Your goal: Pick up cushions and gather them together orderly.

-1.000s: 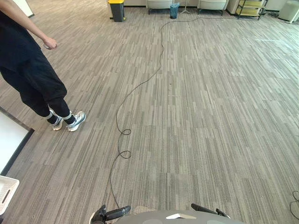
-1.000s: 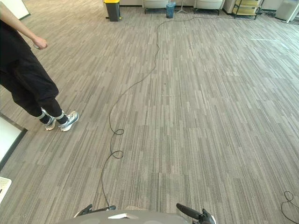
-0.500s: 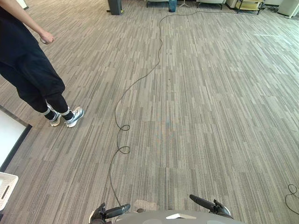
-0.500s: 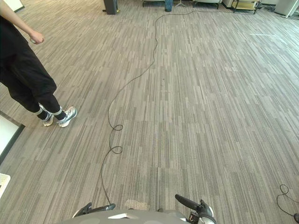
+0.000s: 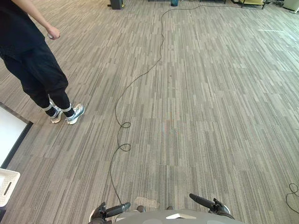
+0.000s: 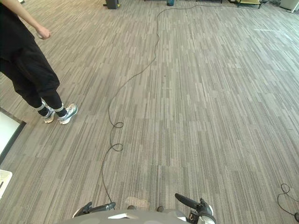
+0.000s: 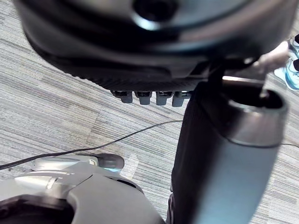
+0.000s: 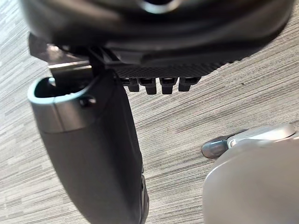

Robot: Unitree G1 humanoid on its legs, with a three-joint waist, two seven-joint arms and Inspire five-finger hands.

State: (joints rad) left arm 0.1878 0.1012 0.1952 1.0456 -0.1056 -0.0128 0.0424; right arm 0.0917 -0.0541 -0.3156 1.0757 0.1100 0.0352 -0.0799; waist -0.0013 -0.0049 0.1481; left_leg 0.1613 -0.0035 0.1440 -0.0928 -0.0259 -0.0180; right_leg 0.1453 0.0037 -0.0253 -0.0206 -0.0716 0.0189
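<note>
No cushion lies on the grey striped floor ahead of me. My left hand hangs above the floor, its fingers relaxed in a short row and its thumb standing out, with nothing in it. My right hand hangs the same way over the floor, fingers relaxed beside the thumb, and it holds nothing.
A person in dark clothes and light shoes stands at the left. A white panel with a dark edge and a white basket sit at the lower left. A dark bin stands far back.
The whole picture has shifted, so the camera has moved and now looks lower. The person has raised a forearm a little and stays at the left.
</note>
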